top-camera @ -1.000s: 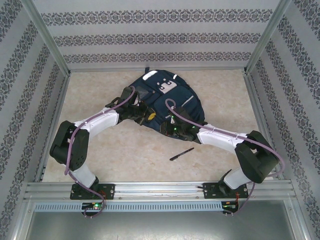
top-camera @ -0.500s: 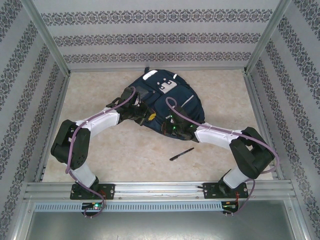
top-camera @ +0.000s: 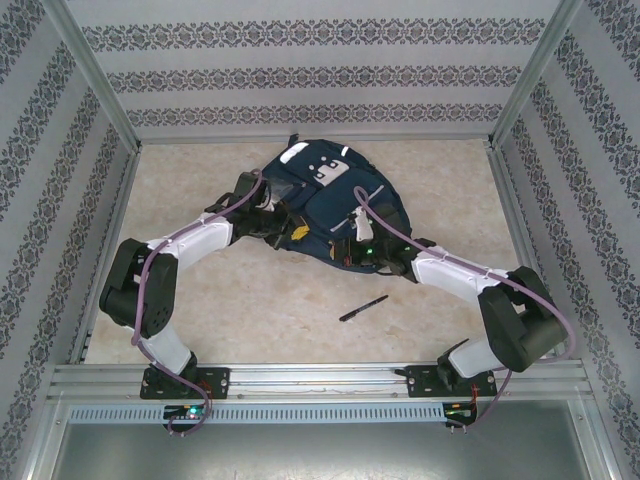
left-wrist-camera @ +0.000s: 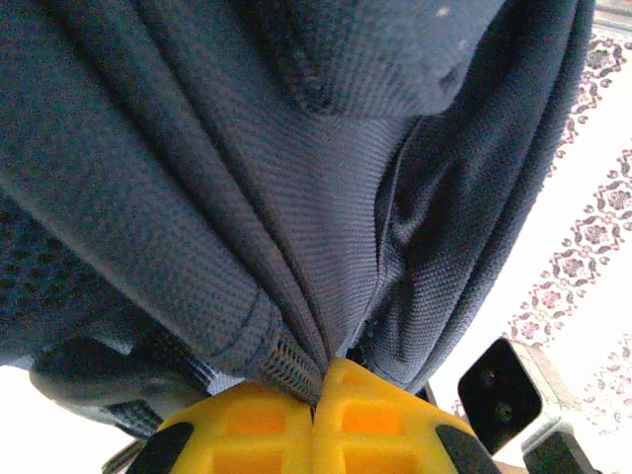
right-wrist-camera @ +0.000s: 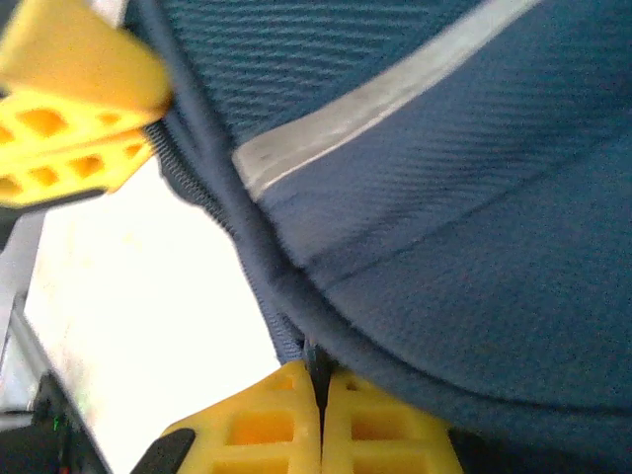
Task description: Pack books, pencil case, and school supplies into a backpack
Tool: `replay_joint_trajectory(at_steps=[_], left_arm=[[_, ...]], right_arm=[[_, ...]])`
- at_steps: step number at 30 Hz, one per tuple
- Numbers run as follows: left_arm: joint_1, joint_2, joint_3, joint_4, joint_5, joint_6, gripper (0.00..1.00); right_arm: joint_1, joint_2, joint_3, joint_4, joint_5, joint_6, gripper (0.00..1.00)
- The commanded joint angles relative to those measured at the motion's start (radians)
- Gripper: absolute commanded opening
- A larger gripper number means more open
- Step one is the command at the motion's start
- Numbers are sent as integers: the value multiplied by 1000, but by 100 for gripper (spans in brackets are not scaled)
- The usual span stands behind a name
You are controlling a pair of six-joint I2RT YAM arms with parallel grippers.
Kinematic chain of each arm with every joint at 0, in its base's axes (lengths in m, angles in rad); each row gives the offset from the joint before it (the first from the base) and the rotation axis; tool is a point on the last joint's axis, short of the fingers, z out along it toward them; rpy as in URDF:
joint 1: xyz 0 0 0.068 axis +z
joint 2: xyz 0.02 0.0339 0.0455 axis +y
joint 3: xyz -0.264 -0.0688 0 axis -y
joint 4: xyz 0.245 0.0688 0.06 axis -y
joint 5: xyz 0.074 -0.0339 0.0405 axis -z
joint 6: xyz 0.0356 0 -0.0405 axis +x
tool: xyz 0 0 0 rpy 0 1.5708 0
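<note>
The navy backpack point(top-camera: 335, 190) lies at the back middle of the table, white patches up. My left gripper point(top-camera: 297, 233) is shut on a bunched fold of its fabric point(left-wrist-camera: 296, 197) at the near left edge, yellow fingertips point(left-wrist-camera: 341, 380) pressed together. My right gripper point(top-camera: 343, 250) is shut on the backpack's near edge beside the zipper seam point(right-wrist-camera: 286, 316); the left gripper's yellow fingers point(right-wrist-camera: 69, 99) show close by. One slim black pen point(top-camera: 363, 307) lies on the table in front of the backpack. The books and pencil case are out of view.
Patterned walls and metal posts point(top-camera: 95, 90) enclose the table on three sides. The metal rail point(top-camera: 320, 380) with both arm bases runs along the near edge. Bare table surface point(top-camera: 260, 300) stretches between the backpack and the rail.
The right gripper shut on the backpack's near edge and shifted up and right, its elbow swinging outward. The left arm drew slightly up and left, and the backpack's near edge stretched between them.
</note>
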Motion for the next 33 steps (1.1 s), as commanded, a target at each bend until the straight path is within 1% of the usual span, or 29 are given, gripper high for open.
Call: replay_joint_trajectory(at_steps=[1,2,3,8,11,13,16,18,20,21,22,23,25,26,28,29,30,33], left_arm=[[71,22,14,-18,-88,52,0],[71,30,24,-23,-91,59,0],[70,38,32,-31,-88,67,0],[71,56,70,-66,-73,96,0],[70,45,66,-88,-83,113,0],[71,41,57,-93,-84,120,0],[69,40,33,-78,-73,110,0],[68,38,20,-60,-65,98,0],[66,32,8,-46,-61,86,0],[62,28,5,-42,-60,81,0],[59,24,4,-43,-61,79,0],[53,20,6,-46,-64,78,0],[39,15,8,-54,-64,73,0],[31,13,9,-56,-62,71,0],[17,10,7,-54,-60,60,0],[10,8,8,-53,-59,56,0],[5,6,9,-53,-59,54,0],[-7,4,16,-53,-57,48,0]], right_arm=[[-40,-18,-7,-77,-241,-143,0],[-39,-11,8,-91,-292,-172,0],[-39,-7,20,-109,-318,-198,0],[-48,-5,74,-206,-291,-299,0],[-61,3,88,-207,-348,-305,0],[-72,21,98,-196,-406,-292,3],[-79,77,127,-202,-422,-269,9],[-78,113,137,-190,-417,-249,8],[-74,147,150,-189,-351,-236,0],[-72,156,153,-192,-312,-229,0],[-67,159,149,-183,-272,-217,4],[-57,152,141,-162,-229,-205,12],[-27,131,125,-122,-178,-180,19],[-1,117,126,-122,-120,-154,23],[43,92,131,-127,-19,-96,23],[63,75,131,-140,68,-51,25],[85,58,121,-131,129,-10,27],[150,20,113,-139,294,53,28]])
